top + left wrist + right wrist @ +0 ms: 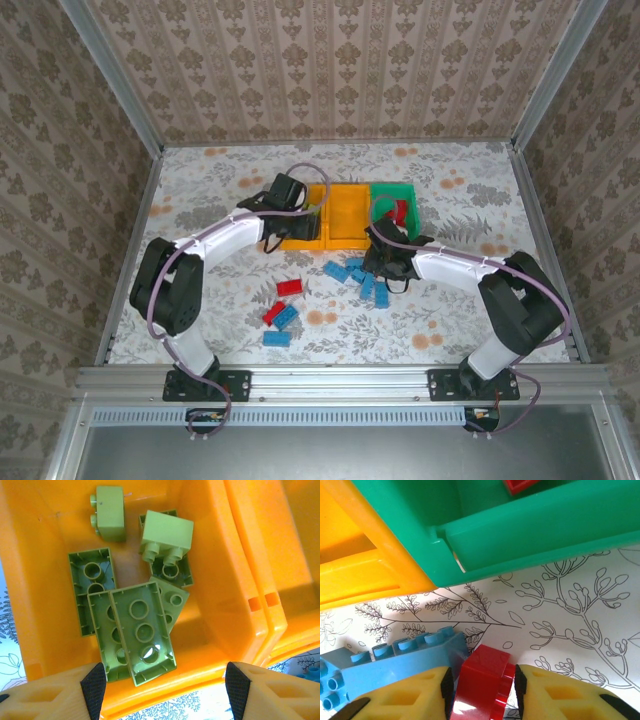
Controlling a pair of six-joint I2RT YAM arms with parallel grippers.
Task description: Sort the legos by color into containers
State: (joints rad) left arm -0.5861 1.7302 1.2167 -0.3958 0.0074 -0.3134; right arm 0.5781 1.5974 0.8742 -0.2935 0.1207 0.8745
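Part open around a red brick (481,677), the right gripper (484,692) sat at the bottom of the right wrist frame. A blue brick (395,662) lay against the red one's left side on the table (560,620). Across the top ran the green bin (530,525), with the orange middle bin (365,575) at upper left. In the left wrist frame the left gripper (162,690) stood open and empty over the left bin (45,525), where several green bricks (142,630) lay jumbled. From above, more blue bricks (360,280) were scattered at centre below the bins, and red bricks (289,287) lay to their left.
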